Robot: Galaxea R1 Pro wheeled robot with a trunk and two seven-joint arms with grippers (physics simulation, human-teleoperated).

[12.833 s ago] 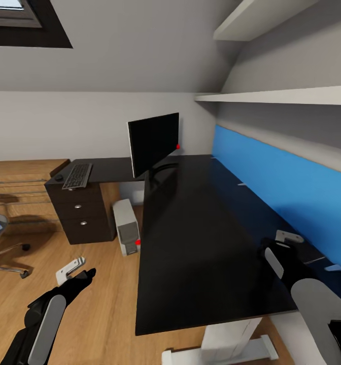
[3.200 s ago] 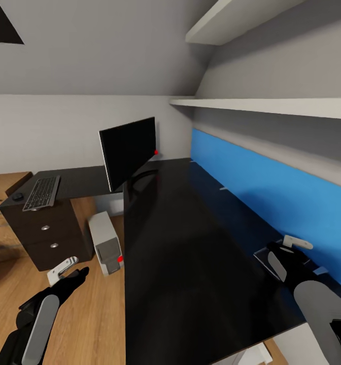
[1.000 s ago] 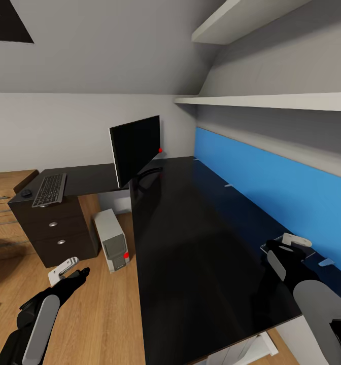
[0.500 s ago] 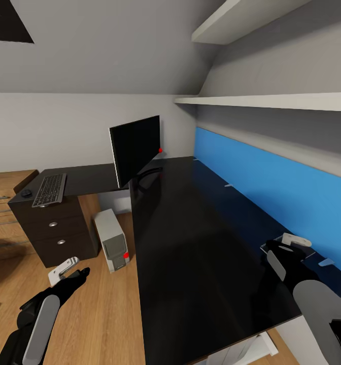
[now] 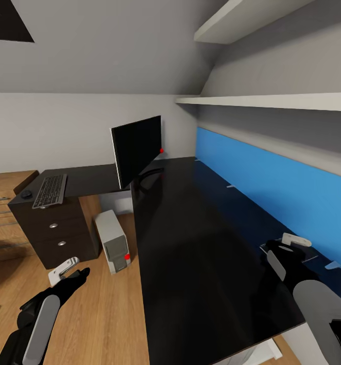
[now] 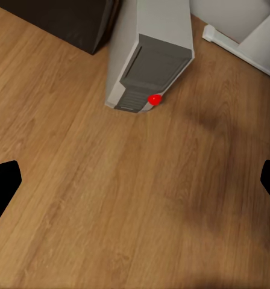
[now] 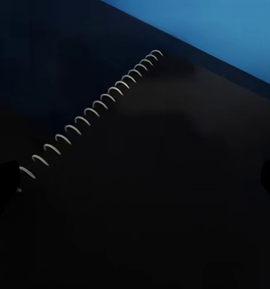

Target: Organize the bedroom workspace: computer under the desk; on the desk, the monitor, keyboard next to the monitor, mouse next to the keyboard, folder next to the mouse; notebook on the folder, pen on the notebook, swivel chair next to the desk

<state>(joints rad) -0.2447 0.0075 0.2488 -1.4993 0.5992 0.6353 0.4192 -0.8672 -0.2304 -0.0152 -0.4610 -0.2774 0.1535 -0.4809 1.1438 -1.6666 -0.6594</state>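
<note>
— Where's the notebook (image 7: 141,180)?
— Lower right, on the desk (image 5: 201,243), under the right gripper (image 5: 287,248), jaws spread, empty.
— Advice?
— Descend squarely and pinch the spiral edge, I'd say.

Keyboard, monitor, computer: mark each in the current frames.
keyboard (image 5: 49,190), head view, middle of the keys.
monitor (image 5: 136,148), head view, centre of the screen.
computer (image 6: 152,57), left wrist view, top of the case.
</note>
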